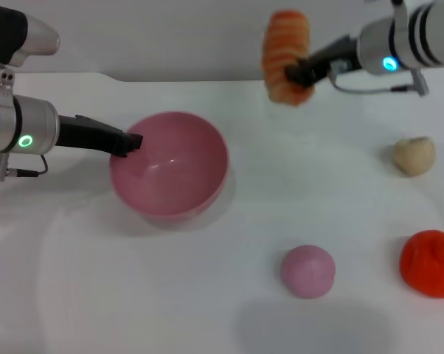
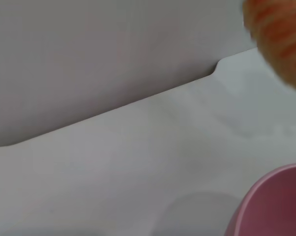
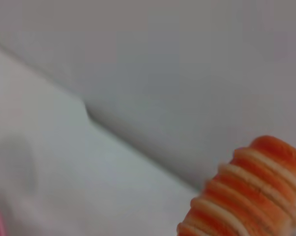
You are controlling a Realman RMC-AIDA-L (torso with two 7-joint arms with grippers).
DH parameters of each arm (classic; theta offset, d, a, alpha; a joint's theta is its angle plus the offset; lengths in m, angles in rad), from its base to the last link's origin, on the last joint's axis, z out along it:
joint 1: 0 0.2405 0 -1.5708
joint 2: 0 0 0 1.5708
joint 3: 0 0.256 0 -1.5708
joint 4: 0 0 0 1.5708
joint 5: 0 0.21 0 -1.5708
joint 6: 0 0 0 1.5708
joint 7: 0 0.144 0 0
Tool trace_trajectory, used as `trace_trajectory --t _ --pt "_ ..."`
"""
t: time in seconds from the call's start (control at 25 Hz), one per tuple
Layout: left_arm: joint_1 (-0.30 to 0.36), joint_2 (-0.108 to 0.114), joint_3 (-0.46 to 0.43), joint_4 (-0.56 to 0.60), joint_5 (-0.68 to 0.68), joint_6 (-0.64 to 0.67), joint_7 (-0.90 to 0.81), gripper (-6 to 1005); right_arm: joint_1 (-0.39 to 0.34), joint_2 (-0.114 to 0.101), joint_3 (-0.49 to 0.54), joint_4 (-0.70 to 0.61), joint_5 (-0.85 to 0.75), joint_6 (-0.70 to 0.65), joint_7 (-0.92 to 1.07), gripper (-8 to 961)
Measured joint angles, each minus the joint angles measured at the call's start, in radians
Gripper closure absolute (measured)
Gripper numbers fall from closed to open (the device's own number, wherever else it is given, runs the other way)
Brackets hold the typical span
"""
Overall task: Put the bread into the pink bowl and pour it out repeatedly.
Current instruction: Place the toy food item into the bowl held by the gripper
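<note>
The pink bowl (image 1: 170,164) sits upright on the white table, left of centre, and looks empty. My left gripper (image 1: 130,142) is shut on the bowl's left rim; the bowl's edge shows in the left wrist view (image 2: 276,206). My right gripper (image 1: 294,74) is shut on the bread (image 1: 285,53), an orange and cream striped loaf held upright in the air, up and to the right of the bowl. The bread also shows in the left wrist view (image 2: 281,37) and the right wrist view (image 3: 246,191).
A small pink ball (image 1: 307,271) lies in front, right of centre. A beige lump (image 1: 414,155) lies at the right. An orange-red lumpy toy (image 1: 431,262) lies at the front right. The table's back edge meets a grey wall.
</note>
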Motion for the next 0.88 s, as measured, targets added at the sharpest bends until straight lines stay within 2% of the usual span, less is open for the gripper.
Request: trace_trajectory --t 0.24,0.48,0.72,0.88 --pt "0.003 0.002 -0.004 -0.002 0.000 -0.006 0.000 950 -0.006 0.002 -0.008 -0.133 0.122 -0.012 -0.071 811" --pt "0.007 0.006 -0.008 -0.003 0.000 -0.036 0.000 950 -0.008 0.006 -0.075 -0.232 0.288 -0.070 -0.168 815" --pt "0.003 0.008 -0.012 -0.003 0.000 -0.060 -0.002 950 -0.011 0.011 -0.199 -0.238 0.339 -0.075 -0.216 818" --pt "-0.001 0.008 -0.012 -0.003 0.000 -0.068 -0.002 950 -0.016 0.012 -0.235 -0.216 0.353 -0.067 -0.222 822"
